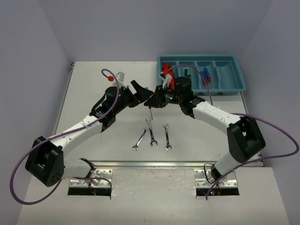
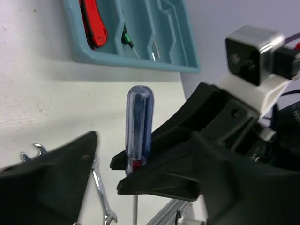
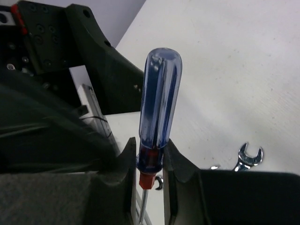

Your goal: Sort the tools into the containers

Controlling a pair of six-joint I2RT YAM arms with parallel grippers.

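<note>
Blue screwdriver (image 3: 159, 103) upright, pinched in right claw (image 3: 149, 164); left claw (image 1: 138, 92) wide, close beside.

Blue-handled screwdriver (image 3: 159, 103) stands upright, handle up, shaft down, pinched at its red collar in the right end effector (image 3: 151, 164). Three silver wrenches (image 1: 151, 131) lie side by side on the desk (image 1: 89, 89) (not parallel). Teal tray (image 1: 225, 90) sits far right w/ red knife (image 2: 93, 23) in leftmost compartment, green screwdriver (image 2: 125, 38) next, blue screwdrivers (image 1: 206, 77) third.
</note>
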